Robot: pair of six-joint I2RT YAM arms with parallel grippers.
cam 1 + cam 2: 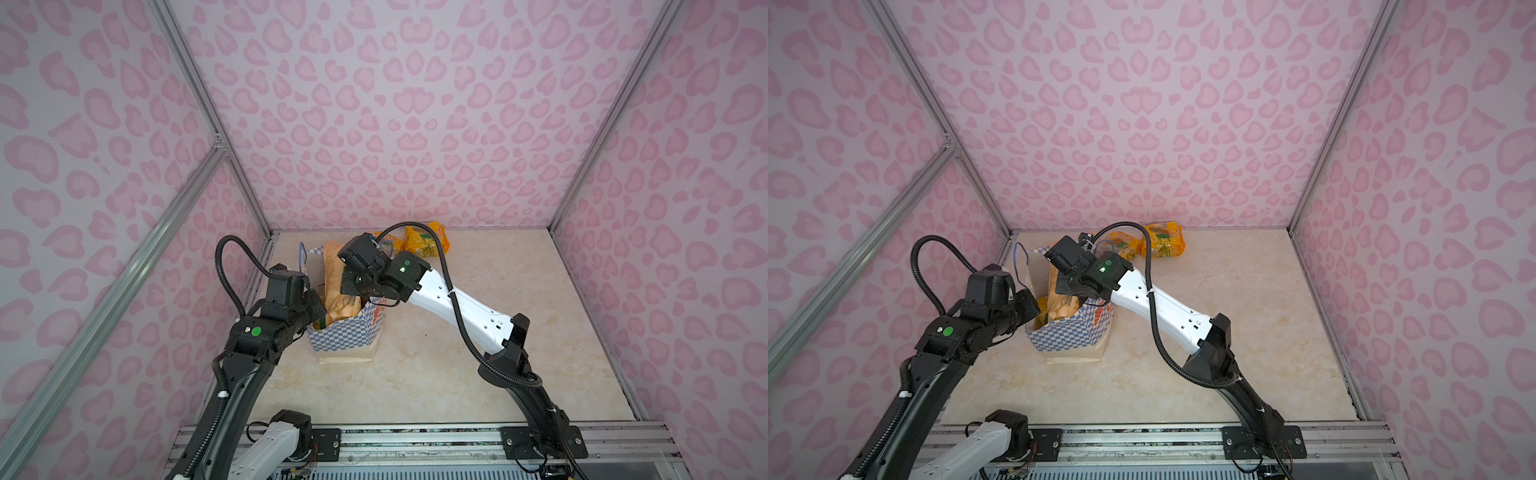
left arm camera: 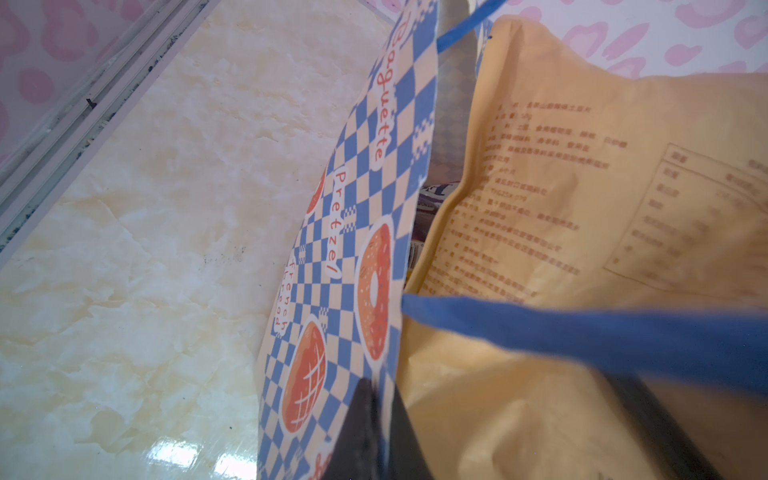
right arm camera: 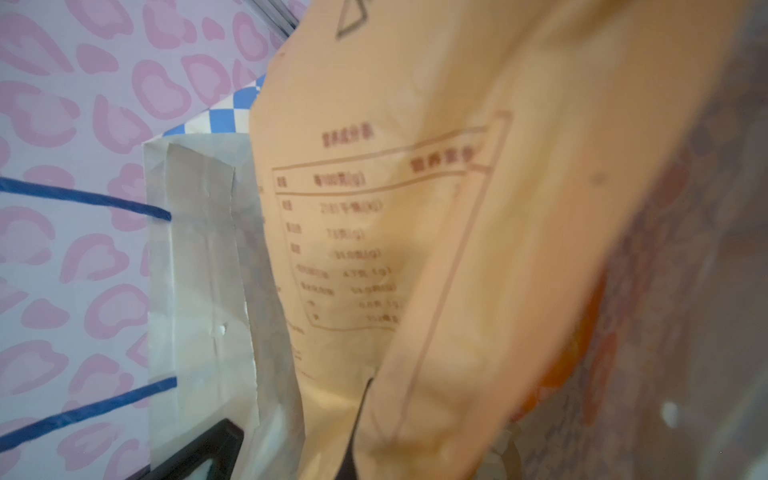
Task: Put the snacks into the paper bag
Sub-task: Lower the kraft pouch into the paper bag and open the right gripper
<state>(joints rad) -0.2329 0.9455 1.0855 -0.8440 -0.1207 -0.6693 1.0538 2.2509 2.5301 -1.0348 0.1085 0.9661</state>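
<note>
Your left fingers (image 2: pixel 365 436) pinch the checkered rim of the paper bag (image 2: pixel 345 249), holding its mouth open. Your right fingers (image 3: pixel 351 457) are clamped on the tan pouch (image 3: pixel 374 208), which stands half inside the bag, just beside them. Ease the pouch straight down along the bag wall before letting go, with the rim kept taut. Yellow packets (image 1: pixel 419 245) lie on the table (image 1: pixel 457 374) beyond. The bag's inside bottom is hidden.

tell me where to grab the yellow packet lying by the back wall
I'd pinch the near edge of the yellow packet, coming down from above on the side facing the middle of the table. It lies flat, the back wall is close behind it, and a second packet crowds its left.
</note>
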